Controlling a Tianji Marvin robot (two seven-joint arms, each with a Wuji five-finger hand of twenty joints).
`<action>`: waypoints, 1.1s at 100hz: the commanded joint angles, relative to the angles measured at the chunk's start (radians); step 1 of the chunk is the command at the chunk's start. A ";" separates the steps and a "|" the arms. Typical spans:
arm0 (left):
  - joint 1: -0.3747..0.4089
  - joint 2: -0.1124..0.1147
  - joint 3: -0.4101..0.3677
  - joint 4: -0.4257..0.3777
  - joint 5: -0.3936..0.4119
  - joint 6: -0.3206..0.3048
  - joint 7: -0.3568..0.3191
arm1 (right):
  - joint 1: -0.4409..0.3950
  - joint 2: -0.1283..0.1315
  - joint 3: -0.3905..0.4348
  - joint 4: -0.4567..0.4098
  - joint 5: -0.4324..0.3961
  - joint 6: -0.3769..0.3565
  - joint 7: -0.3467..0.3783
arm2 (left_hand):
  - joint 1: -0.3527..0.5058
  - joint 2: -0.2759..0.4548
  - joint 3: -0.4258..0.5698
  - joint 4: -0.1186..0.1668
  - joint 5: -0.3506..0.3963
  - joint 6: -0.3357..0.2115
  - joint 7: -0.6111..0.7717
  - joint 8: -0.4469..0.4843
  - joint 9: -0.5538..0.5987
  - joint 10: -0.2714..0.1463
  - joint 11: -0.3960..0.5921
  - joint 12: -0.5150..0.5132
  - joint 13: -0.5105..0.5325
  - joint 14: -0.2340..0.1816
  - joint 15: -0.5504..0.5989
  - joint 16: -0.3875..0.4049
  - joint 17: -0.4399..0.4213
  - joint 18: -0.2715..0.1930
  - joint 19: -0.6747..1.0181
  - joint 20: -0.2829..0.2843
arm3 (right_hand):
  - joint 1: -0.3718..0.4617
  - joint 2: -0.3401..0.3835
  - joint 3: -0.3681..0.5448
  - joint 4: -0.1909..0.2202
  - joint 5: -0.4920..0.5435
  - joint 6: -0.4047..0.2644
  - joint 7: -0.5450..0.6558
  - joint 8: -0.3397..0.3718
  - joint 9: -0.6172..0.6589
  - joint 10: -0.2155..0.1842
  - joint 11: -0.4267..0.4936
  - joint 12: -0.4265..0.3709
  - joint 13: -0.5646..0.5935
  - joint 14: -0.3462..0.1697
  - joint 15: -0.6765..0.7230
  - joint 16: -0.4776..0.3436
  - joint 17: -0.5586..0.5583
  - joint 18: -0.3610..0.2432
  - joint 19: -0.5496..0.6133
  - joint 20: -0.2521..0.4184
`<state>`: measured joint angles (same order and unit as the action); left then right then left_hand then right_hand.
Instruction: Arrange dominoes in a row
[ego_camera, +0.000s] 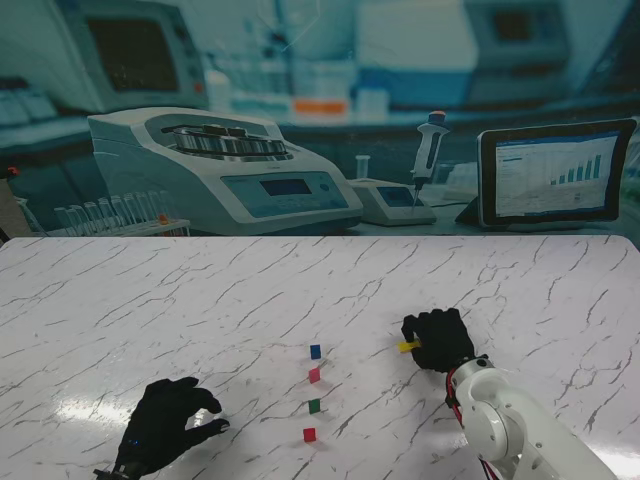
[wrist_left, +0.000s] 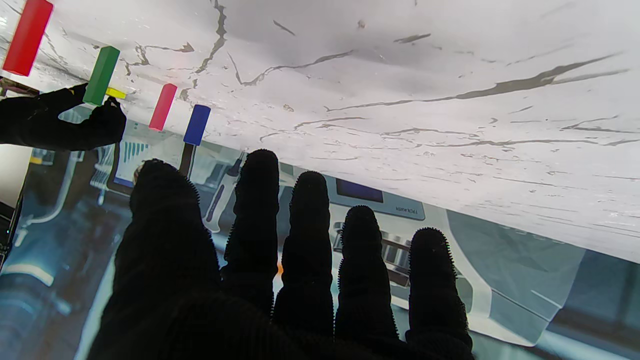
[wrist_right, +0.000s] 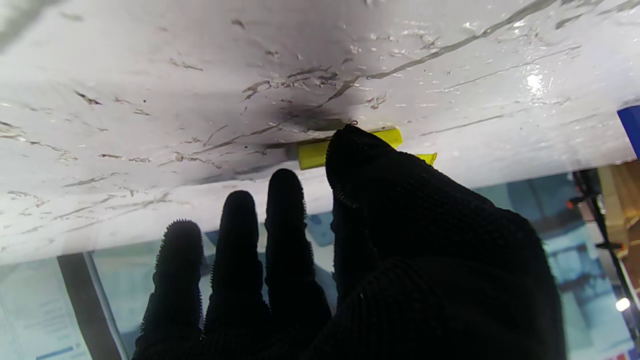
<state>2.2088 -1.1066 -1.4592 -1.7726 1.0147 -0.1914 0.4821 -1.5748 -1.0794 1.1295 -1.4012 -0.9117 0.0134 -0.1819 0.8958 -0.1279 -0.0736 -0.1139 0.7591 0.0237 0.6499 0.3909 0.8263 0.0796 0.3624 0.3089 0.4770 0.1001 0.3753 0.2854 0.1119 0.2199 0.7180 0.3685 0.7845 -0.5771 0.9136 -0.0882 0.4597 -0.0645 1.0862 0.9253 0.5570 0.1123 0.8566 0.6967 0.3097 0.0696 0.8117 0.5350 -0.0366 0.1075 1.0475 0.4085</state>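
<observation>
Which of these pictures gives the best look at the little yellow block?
The right wrist view: the yellow block fills more of the picture, lying on the table against the right hand. The stand view shows a tiny yellow speck; the left wrist view shows a sliver behind the green block.

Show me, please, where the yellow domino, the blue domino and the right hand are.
yellow domino (wrist_right: 312, 154): right wrist view, its exposed end beside the fingertip.
blue domino (ego_camera: 316, 351): stand view, its face.
right hand (ego_camera: 440, 340): stand view, back of the hand.
</observation>
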 joint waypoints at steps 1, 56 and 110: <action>0.008 -0.005 0.001 0.001 -0.003 -0.018 -0.011 | -0.010 -0.003 -0.001 -0.005 0.001 -0.007 0.001 | 0.025 0.009 -0.022 -0.032 0.007 -0.039 0.013 -0.020 0.021 -0.030 0.013 0.011 0.022 -0.032 0.013 0.016 -0.002 -0.014 0.030 0.016 | -0.015 -0.031 0.023 -0.001 -0.038 0.009 -0.008 -0.004 -0.007 0.003 -0.002 -0.005 -0.019 0.012 -0.003 0.002 -0.016 0.072 -0.013 -0.011; 0.007 -0.005 -0.001 0.003 -0.001 -0.018 -0.006 | -0.003 0.000 -0.001 -0.014 -0.020 -0.010 -0.001 | 0.023 0.004 -0.023 -0.031 0.006 -0.040 0.017 -0.023 0.022 -0.031 0.015 0.011 0.022 -0.033 0.014 0.017 -0.002 -0.017 0.030 0.016 | -0.085 0.075 0.013 0.071 -0.044 0.102 -0.410 -0.032 -0.119 0.025 -0.057 -0.058 -0.093 0.010 -0.037 -0.020 -0.017 0.066 -0.032 0.003; 0.008 -0.005 -0.001 0.004 -0.002 -0.018 -0.007 | 0.020 0.005 -0.029 0.033 0.009 -0.044 0.040 | 0.018 0.003 -0.022 -0.031 0.005 -0.045 0.024 -0.022 0.023 -0.037 0.017 0.013 0.024 -0.035 0.015 0.017 -0.001 -0.018 0.031 0.016 | -0.078 0.079 0.012 0.081 0.058 0.160 -0.789 -0.195 -0.126 0.021 -0.262 -0.234 -0.119 -0.025 -0.109 -0.077 -0.022 0.075 -0.057 0.003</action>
<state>2.2096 -1.1066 -1.4620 -1.7715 1.0161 -0.1902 0.4847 -1.5416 -1.0708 1.1089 -1.3772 -0.9038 -0.0231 -0.1371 0.9038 -0.1279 -0.0747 -0.1138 0.7592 0.0130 0.6607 0.3821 0.8264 0.0703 0.3639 0.3089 0.4770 0.0998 0.3754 0.2854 0.1119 0.2199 0.7180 0.3685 0.7111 -0.5062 0.9224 -0.0458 0.4943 0.0821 0.3090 0.7471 0.4143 0.1452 0.5952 0.4778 0.2231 0.0700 0.7135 0.4711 -0.0405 0.1075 0.9925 0.4083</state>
